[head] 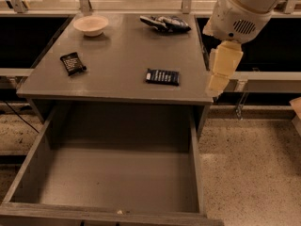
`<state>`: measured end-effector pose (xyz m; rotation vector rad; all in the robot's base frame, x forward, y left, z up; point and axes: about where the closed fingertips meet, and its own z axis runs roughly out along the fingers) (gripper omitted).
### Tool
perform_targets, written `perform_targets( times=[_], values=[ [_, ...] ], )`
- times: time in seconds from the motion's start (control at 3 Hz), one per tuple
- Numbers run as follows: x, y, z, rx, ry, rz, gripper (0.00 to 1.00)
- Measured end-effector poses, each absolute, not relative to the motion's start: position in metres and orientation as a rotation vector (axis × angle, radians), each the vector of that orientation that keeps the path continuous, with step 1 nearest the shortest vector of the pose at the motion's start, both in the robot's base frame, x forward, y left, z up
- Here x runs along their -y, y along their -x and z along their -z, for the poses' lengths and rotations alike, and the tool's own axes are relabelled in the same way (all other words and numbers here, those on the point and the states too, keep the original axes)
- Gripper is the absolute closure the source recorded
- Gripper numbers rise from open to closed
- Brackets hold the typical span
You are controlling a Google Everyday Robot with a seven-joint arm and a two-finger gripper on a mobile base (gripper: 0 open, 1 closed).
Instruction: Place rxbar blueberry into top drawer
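The rxbar blueberry (162,76), a flat dark navy bar with white lettering, lies on the grey cabinet top (127,51) near its front right. The top drawer (117,175) is pulled fully open below the top, and nothing lies in it. My gripper (215,84) hangs cream-coloured from the white arm (244,8) just past the cabinet's right edge. It is to the right of the bar and apart from it, and it holds nothing.
A black wrapper with white print (72,63) lies at the left of the top. A pale bowl (91,25) sits at the back left and a blue-and-white chip bag (164,22) at the back right. Speckled floor (249,173) lies to the right of the drawer.
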<state>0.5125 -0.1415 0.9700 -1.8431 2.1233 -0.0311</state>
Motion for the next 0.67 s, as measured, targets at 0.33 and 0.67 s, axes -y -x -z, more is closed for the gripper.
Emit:
perform_targets(
  times=[0.33, 0.67],
  values=[
    [0.137, -0.528, -0.962, -2.139, 1.834, 0.011, 0.00],
    [0.128, -0.549, -0.948, -2.151, 1.847, -0.008, 0.00]
  ],
)
